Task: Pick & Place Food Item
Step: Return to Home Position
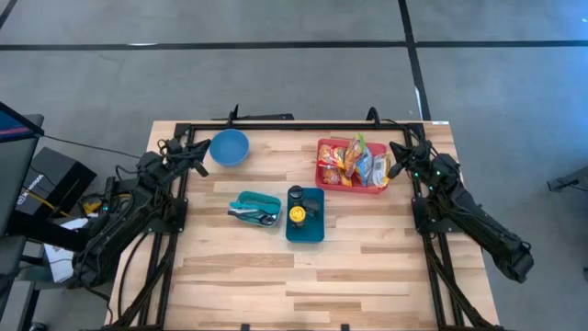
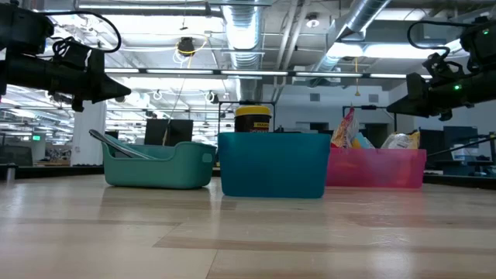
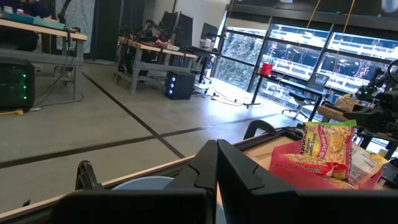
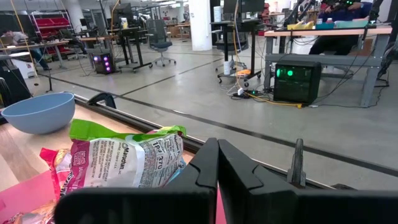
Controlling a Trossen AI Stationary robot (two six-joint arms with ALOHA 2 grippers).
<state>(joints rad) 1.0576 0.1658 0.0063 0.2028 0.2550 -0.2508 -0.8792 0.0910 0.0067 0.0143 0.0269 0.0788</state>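
The table point(image 1: 367, 276) was pale wood, its planks running in light and slightly darker tan strips, edged by a black frame point(image 1: 303, 123). The bowl point(image 1: 229, 147) was light blue. The green bin point(image 1: 266, 198) was a soft sea-green, and the blue bin point(image 1: 306, 237) beside it a deeper teal-blue. A jar point(image 2: 253, 120) in the blue bin showed a yellow top over a black body. The third bin point(image 2: 376, 169) was translucent pinkish red. One packet point(image 3: 326, 144) was yellow-orange with red lettering; another point(image 4: 118, 158) was pink and white with a bright green edge. The left arm point(image 1: 129, 207) and right arm point(image 1: 469, 216) were black. The floor point(image 1: 276, 83) was grey, crossed by dark lines.
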